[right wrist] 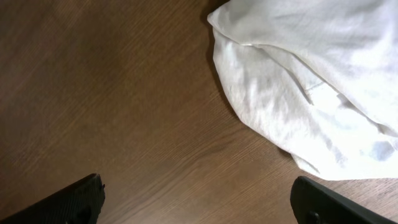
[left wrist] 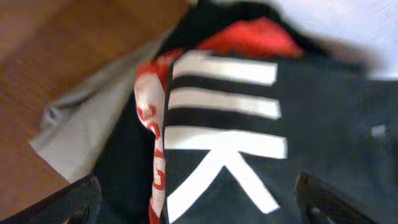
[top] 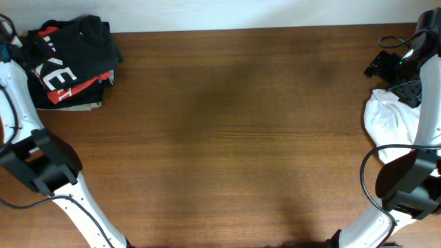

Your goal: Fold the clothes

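Brown wood-grain table point(top: 234, 124) fills the overhead view, with clothing only at two edges.

The dark T-shirt point(top: 76, 52) lies folded at about 10 o'clock on the table, on top of a small stack, with its white block lettering facing up. In the left wrist view the shirt point(left wrist: 323, 124) takes up most of the picture and the big white letters run across its middle.

A crumpled white cloth point(top: 389, 120) sits at about 3 o'clock, at the table's right edge, partly under the right arm.

A red T-shirt point(top: 86, 84) with white lettering shows under the dark one, peeking out at the stack's 5 o'clock side.

Beneath both lies what looks like a pale grey garment point(left wrist: 81, 124), though the blur makes this uncertain.

The left gripper point(left wrist: 199, 202) hangs over the dark shirt with its fingers spread wide and nothing between them. The right gripper point(right wrist: 199, 202) is also spread wide over bare wood, with the white cloth point(right wrist: 311, 81) at its 1 o'clock.
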Robot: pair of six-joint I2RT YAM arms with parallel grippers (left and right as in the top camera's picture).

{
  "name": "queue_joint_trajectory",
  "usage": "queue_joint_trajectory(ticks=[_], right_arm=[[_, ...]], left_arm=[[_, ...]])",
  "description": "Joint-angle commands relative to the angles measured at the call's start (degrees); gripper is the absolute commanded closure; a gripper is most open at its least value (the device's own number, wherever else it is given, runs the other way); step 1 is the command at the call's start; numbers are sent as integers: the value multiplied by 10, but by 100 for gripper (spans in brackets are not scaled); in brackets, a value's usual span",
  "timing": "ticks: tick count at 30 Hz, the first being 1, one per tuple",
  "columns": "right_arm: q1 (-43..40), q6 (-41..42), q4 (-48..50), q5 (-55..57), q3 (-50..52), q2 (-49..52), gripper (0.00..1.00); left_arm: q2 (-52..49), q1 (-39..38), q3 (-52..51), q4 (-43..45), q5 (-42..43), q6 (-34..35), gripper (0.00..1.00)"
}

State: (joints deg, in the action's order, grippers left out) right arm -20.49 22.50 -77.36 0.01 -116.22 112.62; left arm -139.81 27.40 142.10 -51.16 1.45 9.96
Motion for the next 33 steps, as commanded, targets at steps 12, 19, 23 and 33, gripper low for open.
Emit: queue_joint_trajectory(ticks=[12,19,23,33], right_arm=[[-1,-13,-53,-274,-9,-55,1],[56,-47,-182,-263,-8,-317,1],[54,-43,-182,-264,-8,-334,1],[136,-26,-112,-83,55,-419,1]], left_arm=[[273,-18,2,-385,316,-1,1],[273,-18,2,-385,318,-2,1],[273,-18,2,-385,318,-2,1],[273,-18,2,-385,318,-2,1]])
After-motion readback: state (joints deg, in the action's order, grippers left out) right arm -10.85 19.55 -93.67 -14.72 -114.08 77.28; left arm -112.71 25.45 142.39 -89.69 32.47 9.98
